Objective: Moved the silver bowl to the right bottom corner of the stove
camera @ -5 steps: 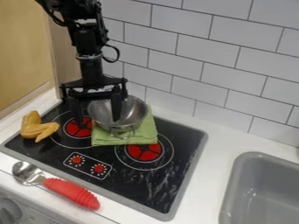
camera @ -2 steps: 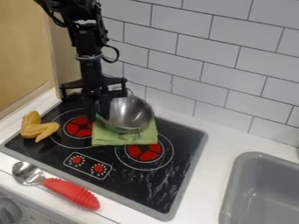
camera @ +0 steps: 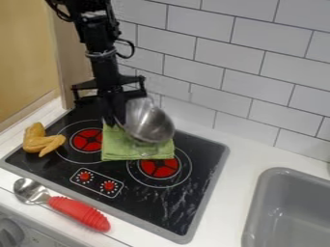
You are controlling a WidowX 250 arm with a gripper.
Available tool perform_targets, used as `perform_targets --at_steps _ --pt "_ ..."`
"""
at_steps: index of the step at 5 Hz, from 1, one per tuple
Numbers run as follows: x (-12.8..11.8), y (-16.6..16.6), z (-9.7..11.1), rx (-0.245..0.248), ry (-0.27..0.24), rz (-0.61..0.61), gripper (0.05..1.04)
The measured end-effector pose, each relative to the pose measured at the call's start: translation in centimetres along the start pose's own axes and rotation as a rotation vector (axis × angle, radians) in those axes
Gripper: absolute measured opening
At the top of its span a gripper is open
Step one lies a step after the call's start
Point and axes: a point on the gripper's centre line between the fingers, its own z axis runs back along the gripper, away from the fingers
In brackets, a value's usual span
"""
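Taking the cooktop [camera: 172, 205] as the dial, a yellow chicken wing [camera: 40, 143] lies on its edge at ten o'clock, and a spoon [camera: 72, 208] with a red handle rests on the counter [camera: 226, 205] at seven to eight. A folded green cloth [camera: 129, 150] lies towards twelve, under the bowl and overlapping the right burner's ring. The grey sink [camera: 290, 212] is at four. The black glass carries two red burners, at ten to eleven and at three; a wooden panel [camera: 29, 53] stands beyond at ten, white tiles [camera: 222, 67] at one. The arm comes in from eleven, nearly upright, with its gripper [camera: 115, 121] pointing down. The claw is pinched on the rim of the silver bowl [camera: 151, 124] — tipped steeply, at about one o'clock over the cloth.
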Motion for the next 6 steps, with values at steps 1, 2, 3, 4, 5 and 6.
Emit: perform_targets --at_steps 1,2,3,4,5,6 --pt "0.0 -0.7 0.9 -0.041 -0.025 -0.06 0.058" --pt "-0.8 -1.3 1.9 -0.052 -0.056 -0.095 0.058" --pt "-1.6 -1.2 2.3 -0.048 -0.049 -0.091 0.058" --pt "-3.2 -1.4 1.6 -0.036 0.004 -0.124 0.058" --pt "-5.9 -3.2 -0.1 0.004 0.073 -0.239 0.057" --pt "-8.6 -4.2 -1.4 -0.021 0.116 -0.291 0.055"
